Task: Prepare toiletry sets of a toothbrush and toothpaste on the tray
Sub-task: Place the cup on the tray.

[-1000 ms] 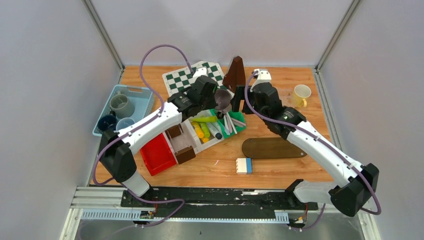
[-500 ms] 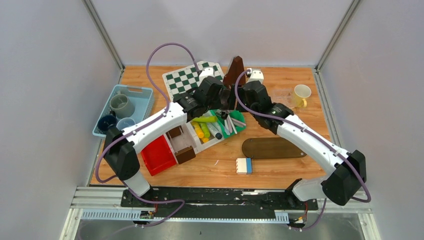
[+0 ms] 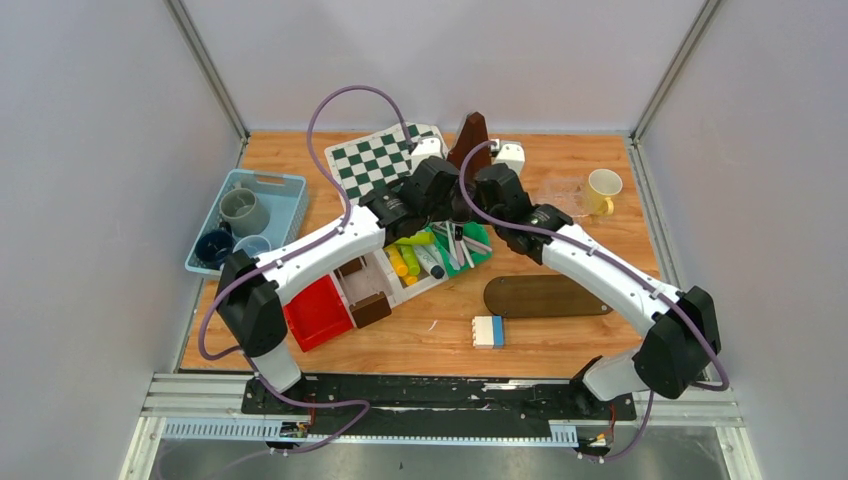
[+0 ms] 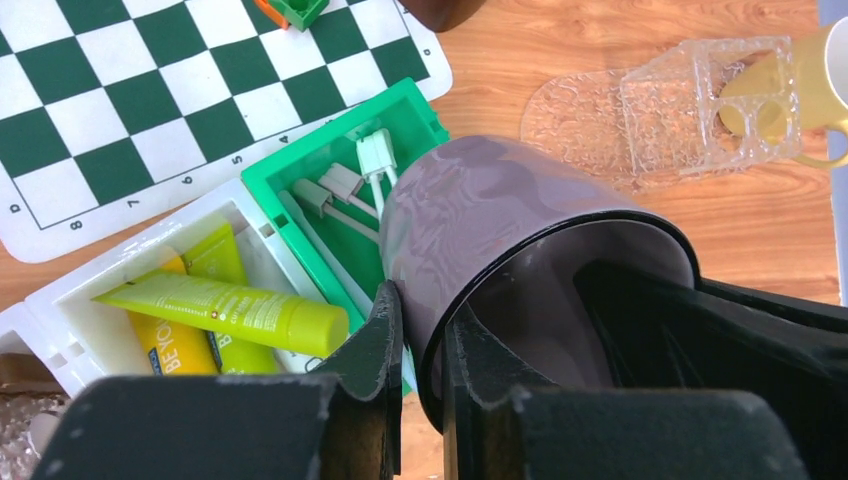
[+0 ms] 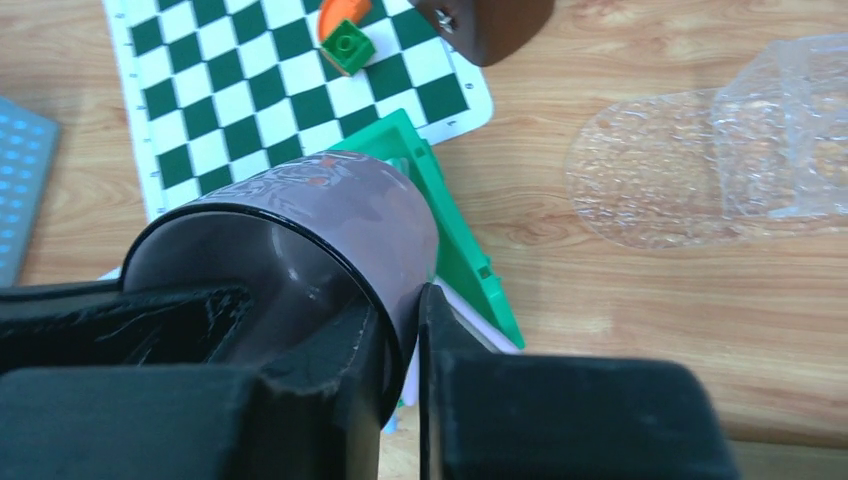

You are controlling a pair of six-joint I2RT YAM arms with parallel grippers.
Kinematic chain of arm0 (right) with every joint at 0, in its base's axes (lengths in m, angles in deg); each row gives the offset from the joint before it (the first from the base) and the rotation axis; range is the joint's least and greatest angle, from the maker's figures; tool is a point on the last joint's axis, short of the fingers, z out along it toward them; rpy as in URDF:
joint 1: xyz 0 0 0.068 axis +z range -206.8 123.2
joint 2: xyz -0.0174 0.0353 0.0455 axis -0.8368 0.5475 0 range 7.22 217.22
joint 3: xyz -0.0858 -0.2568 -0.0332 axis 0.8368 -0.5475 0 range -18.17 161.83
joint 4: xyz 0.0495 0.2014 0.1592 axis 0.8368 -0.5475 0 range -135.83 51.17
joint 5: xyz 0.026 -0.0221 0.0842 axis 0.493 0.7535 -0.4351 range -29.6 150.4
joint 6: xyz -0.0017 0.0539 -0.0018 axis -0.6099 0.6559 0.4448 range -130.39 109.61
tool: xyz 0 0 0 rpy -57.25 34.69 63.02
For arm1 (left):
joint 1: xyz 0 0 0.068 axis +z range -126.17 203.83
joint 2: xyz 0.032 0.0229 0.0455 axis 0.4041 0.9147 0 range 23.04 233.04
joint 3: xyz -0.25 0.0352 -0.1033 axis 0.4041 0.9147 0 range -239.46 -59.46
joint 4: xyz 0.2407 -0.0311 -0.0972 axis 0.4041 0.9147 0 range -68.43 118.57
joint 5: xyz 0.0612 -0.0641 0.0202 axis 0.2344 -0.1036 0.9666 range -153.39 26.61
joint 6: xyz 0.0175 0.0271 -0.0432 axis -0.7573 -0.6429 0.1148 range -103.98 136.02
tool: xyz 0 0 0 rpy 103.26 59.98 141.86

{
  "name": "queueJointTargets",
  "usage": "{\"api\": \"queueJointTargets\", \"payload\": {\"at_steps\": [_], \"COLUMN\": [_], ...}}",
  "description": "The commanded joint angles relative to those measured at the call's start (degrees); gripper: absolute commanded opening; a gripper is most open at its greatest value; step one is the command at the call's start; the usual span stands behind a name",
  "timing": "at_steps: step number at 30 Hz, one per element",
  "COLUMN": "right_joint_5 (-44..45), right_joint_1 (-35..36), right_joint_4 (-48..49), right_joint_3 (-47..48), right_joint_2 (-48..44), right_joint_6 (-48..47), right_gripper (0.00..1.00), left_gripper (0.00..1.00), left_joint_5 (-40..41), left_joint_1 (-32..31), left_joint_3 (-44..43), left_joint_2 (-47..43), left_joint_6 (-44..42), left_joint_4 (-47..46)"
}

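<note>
near you on the bench point(image 3: 430, 335) lies the dark oval tray point(image 3: 548, 296). no mug stands on it yet, so i judge that no set is finished.

behind it, the white bin point(image 4: 170, 225) holds the yellow and green tubes point(image 4: 230, 305). the green bin point(image 4: 400, 105), touching it, holds the whitish toothbrushes point(image 4: 345, 185).

above the green bin, the grey mug point(image 4: 470, 220) is held off the bench. the left gripper point(image 4: 420, 310) is pinched narrow on the mug wall, one finger inside and one outside. the right gripper point(image 5: 402, 305) is clamped in the same way on another part of the rim. both hold the one mug, and this looks to me like a handover between the arms.

the tray is on the right side, so i think the left gripper must let go first. only then can you carry the mug to the tray and stand it upright. if both arms pull together, the mug may slip or twist.

farther left, the blue basket point(image 3: 285, 190) contains a grey-green mug point(image 3: 243, 210), a dark blue mug point(image 3: 214, 247) and a light blue mug point(image 3: 250, 246). at the far right, the pale yellow mug point(image 3: 603, 190) stands beside clear plastic packaging point(image 3: 565, 192).
</note>
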Motion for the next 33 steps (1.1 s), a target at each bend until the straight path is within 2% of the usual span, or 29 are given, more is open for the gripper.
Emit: {"api": "queueJointTargets", "payload": {"at_steps": [1,5,6,7,11,15,17,22,27,33], "right_joint_5": [1.99,3.11,3.24,3.52,4.91,5.31,4.61,2.58,-5.09,-8.96], "right_joint_1": [0.13,0.13,0.11,0.13,-0.18,-1.44,-2.66,-6.97,-13.48,-19.46], "right_joint_4": [-0.64,-0.69,-0.65,-0.76,-0.83,-1.89,-2.67,-5.84,-9.19,-13.95], "right_joint_3": [3.22,4.09,4.49,4.85,6.39,8.66,9.82,13.24,16.69,21.84], "right_joint_2": [0.05,0.39,0.50,0.55,0.96,1.72,2.28,4.70,7.63,13.76], "right_joint_6": [-1.63,-4.61,-5.57,-6.54,-10.50,-14.16,-15.88,-19.24,-20.86,-22.73], "right_gripper": [0.00,0.00,0.00,0.00,0.00,0.00,0.00,0.00,0.00,0.00], "left_gripper": [0.05,0.18,0.26,0.29,0.59,0.82,0.89,0.96,0.97,1.00], "left_joint_5": [-0.39,-1.59,-1.96,-2.14,-2.66,-2.01,-1.10,-0.78,-0.55,1.53], "left_joint_1": [0.04,0.11,0.11,0.11,0.11,0.21,0.39,3.41,9.54,15.61], "left_joint_3": [-3.85,-3.26,-2.82,-2.57,-1.15,-0.48,-0.44,0.10,1.74,3.88], "left_joint_2": [-1.42,-2.40,-2.70,-3.34,-5.96,-8.82,-10.36,-15.51,-20.80,-25.12], "left_joint_6": [0.01,-0.68,-1.00,-1.18,-2.34,-5.16,-6.35,-9.36,-14.83,-23.23], "left_joint_4": [-5.27,-6.26,-6.51,-7.14,-8.28,-8.24,-7.51,-4.97,-1.74,1.33]}}
